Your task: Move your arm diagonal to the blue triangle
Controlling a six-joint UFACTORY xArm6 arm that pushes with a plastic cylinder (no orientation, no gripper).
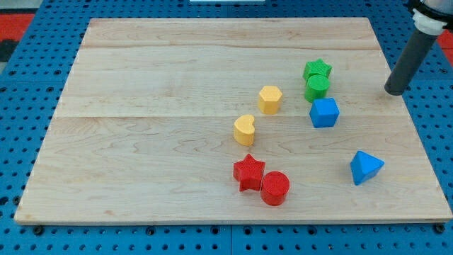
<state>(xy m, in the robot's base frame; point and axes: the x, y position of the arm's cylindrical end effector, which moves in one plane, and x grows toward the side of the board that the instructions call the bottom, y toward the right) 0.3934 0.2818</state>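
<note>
My tip (396, 91) sits at the far right of the pale wooden board (141, 142), no fingers to speak of, just a bare rod end touching nothing. The blue plastic triangle block (366, 167) lies nearer, slightly left, well apart, so I already look roughly diagonal to it. The blue cube (324, 112) and stacked-looking green star (318, 69) and green cylinder (316, 86) stay clear. Blue pegboard (28, 85) surrounds the board.
</note>
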